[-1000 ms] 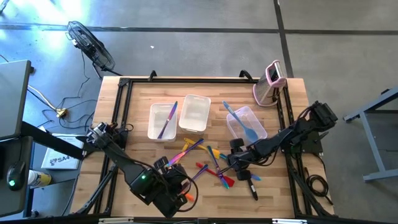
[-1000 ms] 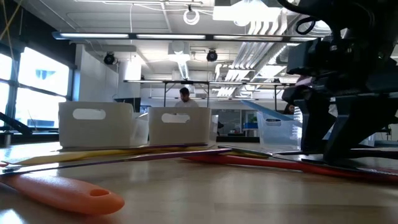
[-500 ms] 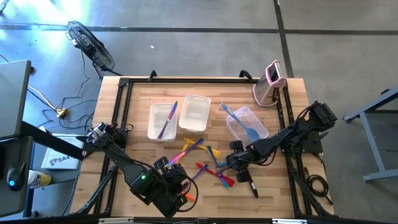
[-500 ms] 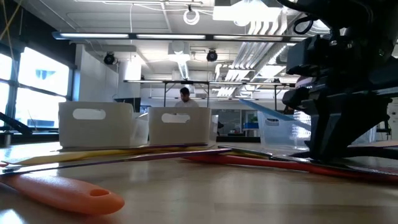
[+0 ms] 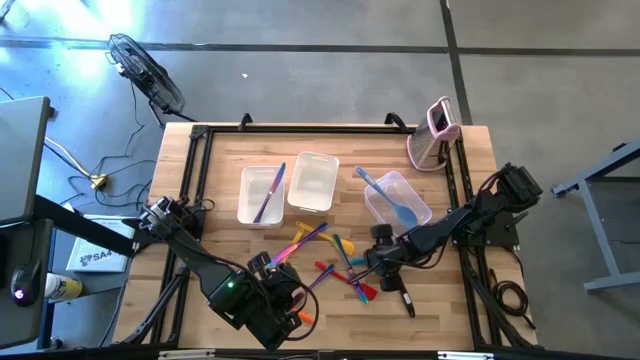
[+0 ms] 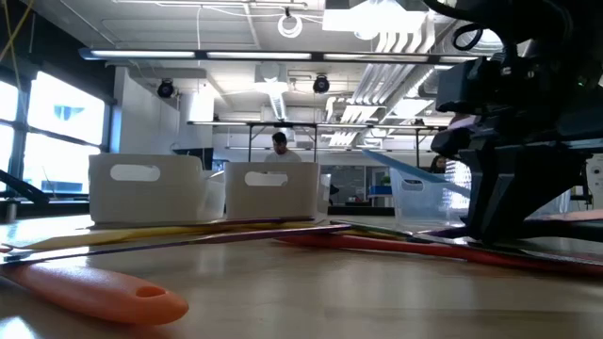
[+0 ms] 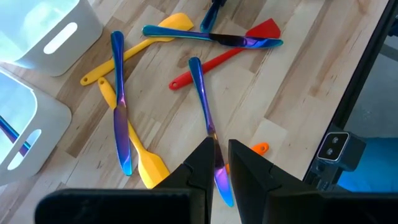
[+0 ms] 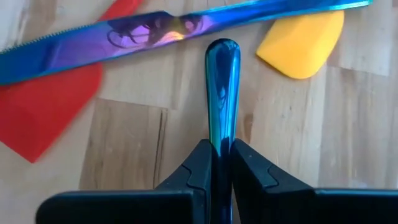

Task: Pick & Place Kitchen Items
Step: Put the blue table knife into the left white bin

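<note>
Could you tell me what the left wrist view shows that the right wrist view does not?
Only the left wrist view shows the left claw above an iridescent blue-purple metal utensil, two white plastic tubs and an orange handle.

Only the right wrist view shows the right claw shut on a shiny blue metal handle, close up.

Both show the red silicone spatula and wooden table.

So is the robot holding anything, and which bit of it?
Yes, only the right gripper. The right gripper pinches a shiny blue utensil by its handle end. The left gripper holds nothing.
</note>
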### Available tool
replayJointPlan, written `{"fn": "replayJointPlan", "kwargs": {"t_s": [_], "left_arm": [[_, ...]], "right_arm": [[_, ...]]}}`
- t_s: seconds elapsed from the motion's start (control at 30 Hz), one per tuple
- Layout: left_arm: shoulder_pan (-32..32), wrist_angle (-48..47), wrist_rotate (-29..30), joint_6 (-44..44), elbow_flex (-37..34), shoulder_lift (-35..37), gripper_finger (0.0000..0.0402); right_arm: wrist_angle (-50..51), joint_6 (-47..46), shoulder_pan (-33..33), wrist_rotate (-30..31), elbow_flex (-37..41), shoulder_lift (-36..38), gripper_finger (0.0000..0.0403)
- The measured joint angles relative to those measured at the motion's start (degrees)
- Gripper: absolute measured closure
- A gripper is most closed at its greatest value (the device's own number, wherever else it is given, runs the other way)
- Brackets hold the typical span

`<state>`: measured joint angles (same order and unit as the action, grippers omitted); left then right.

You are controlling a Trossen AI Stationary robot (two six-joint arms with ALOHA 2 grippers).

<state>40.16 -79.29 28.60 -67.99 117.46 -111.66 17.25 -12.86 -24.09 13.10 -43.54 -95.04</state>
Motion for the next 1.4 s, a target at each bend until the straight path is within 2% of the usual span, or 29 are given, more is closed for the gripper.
{"fn": "replayJointPlan", "kwargs": {"t_s": [0.33,0.8,0.93,1.07,1.2,1.4], "left_arm": [[0.0,0.0,0.0,0.0,0.0,0.0,0.0359],[0.0,-0.1,1.4,0.7,0.0,0.0,0.0359],[0.3,-0.3,5.6,3.7,-0.1,-0.9,0.0359],[0.8,0.2,13.9,7.4,0.0,-3.2,0.0359],[1.3,0.1,19.9,13.6,-0.1,-6.2,0.0359],[1.6,5.0,31.4,25.6,-0.1,-9.7,0.0359]], "right_arm": [[13.0,-1.5,-2.6,5.9,-6.9,-0.2,0.0373],[16.2,-1.9,-7.4,6.5,-17.0,-0.1,0.0373],[16.2,-0.3,-9.9,6.0,-21.2,-0.1,0.0373],[13.6,3.4,-13.0,4.6,-26.0,0.0,0.0373],[9.9,7.8,-15.7,2.3,-29.6,0.7,0.0373],[0.3,12.9,-17.6,-7.8,-32.0,1.6,0.0373]]}}
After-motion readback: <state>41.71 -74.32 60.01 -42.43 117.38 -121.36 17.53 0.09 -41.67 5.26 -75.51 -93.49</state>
